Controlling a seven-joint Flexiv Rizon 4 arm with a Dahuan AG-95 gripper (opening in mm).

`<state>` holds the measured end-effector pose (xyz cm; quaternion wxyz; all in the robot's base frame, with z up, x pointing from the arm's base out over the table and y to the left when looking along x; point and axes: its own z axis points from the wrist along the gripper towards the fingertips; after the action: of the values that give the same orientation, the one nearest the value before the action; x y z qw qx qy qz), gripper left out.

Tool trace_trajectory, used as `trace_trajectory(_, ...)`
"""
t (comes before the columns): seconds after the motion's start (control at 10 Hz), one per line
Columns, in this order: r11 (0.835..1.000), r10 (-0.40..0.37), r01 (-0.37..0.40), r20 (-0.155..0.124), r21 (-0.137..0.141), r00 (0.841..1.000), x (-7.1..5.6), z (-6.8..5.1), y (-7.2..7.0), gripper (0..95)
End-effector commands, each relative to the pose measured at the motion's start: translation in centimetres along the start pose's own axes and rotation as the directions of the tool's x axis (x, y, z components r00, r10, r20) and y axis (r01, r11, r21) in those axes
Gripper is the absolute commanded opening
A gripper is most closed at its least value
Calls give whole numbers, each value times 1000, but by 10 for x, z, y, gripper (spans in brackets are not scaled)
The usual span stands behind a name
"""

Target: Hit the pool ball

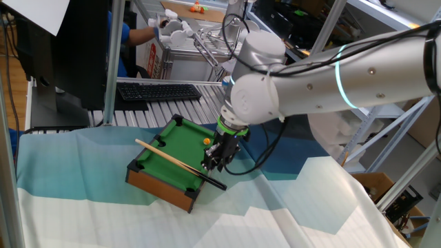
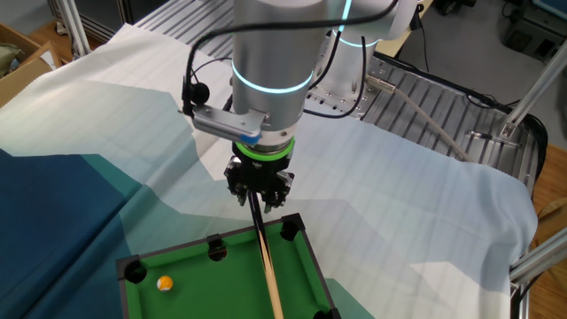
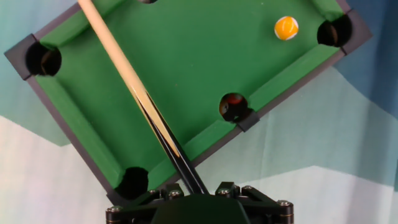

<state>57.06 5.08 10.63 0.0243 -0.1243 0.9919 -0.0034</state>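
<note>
A tiny orange-yellow pool ball (image 3: 286, 27) lies on the green felt of the miniature pool table (image 3: 186, 74), close to a corner pocket. It also shows in one fixed view (image 1: 207, 140) and in the other fixed view (image 2: 165, 283). My gripper (image 1: 219, 158) is shut on the dark butt of a wooden cue stick (image 3: 134, 93). The cue lies across the table, its pale tip end pointing away from the ball. In the other fixed view the gripper (image 2: 259, 188) hangs just beyond the table's side rail, with the cue (image 2: 266, 257) running over the felt.
The pool table (image 1: 165, 165) sits on a blue and white cloth (image 1: 296, 207). Black pockets mark its corners and sides (image 3: 234, 107). A keyboard (image 1: 158, 91) lies behind on a roller bed. A person in blue (image 1: 134, 34) stands at the back.
</note>
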Motion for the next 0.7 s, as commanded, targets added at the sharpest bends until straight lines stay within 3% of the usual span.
trace_trajectory(0.1, 1000, 6, -6, -5, 1, 1000, 1, 1, 0, 380)
trace_trajectory(0.5, 1000, 7, -7, -2, 4, 1000, 0, 4, 0, 380)
trace_trajectory(0.6, 1000, 17, -17, -2, 5, 1000, 0, 5, 1, 570)
trace_trajectory(0.7, 1000, 24, -24, -2, 5, 1000, 0, 6, 1, 570)
